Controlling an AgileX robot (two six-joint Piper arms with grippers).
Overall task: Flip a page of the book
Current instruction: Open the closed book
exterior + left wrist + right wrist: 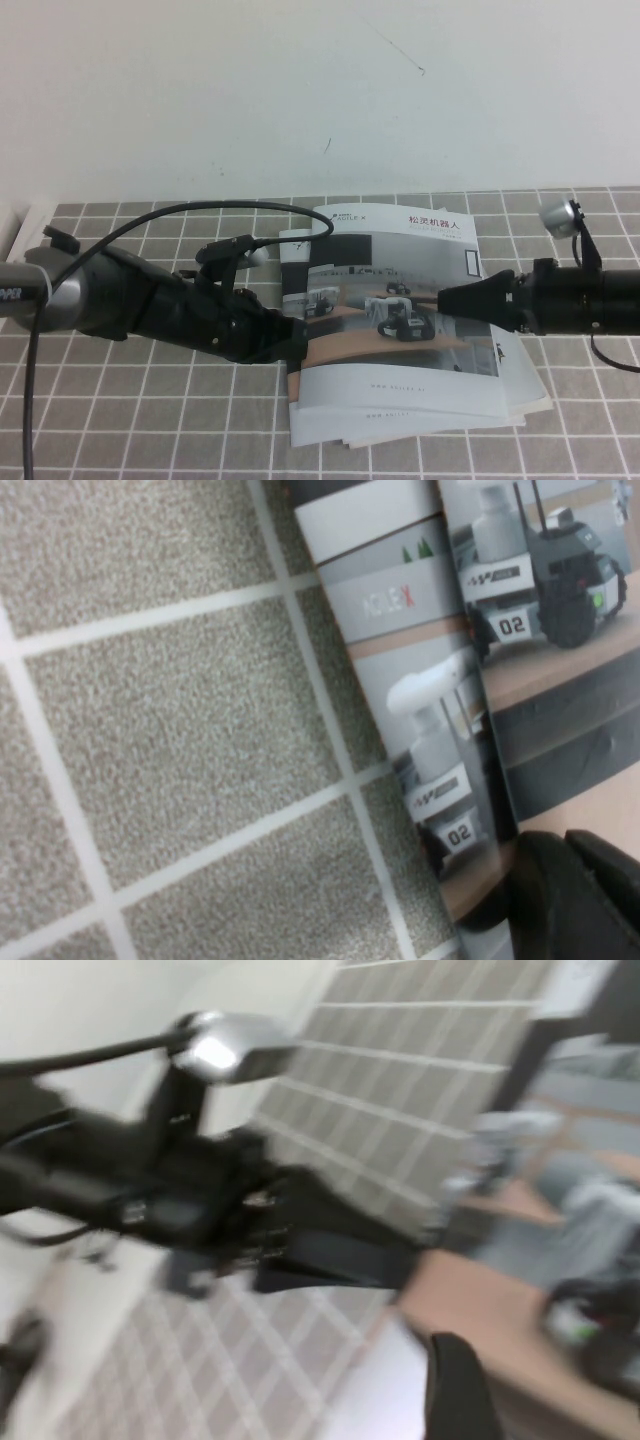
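A: Glossy white book (400,300) is closed, on top of the fanned booklets (420,420) at 5 o'clock on the grey tiled mat (150,420).

B: Claws?

A: Left gripper (295,340) touches its 9 o'clock edge, right gripper (445,300) hovers over its 3 o'clock side. Left closed. Can't tell whether right is open or closed.
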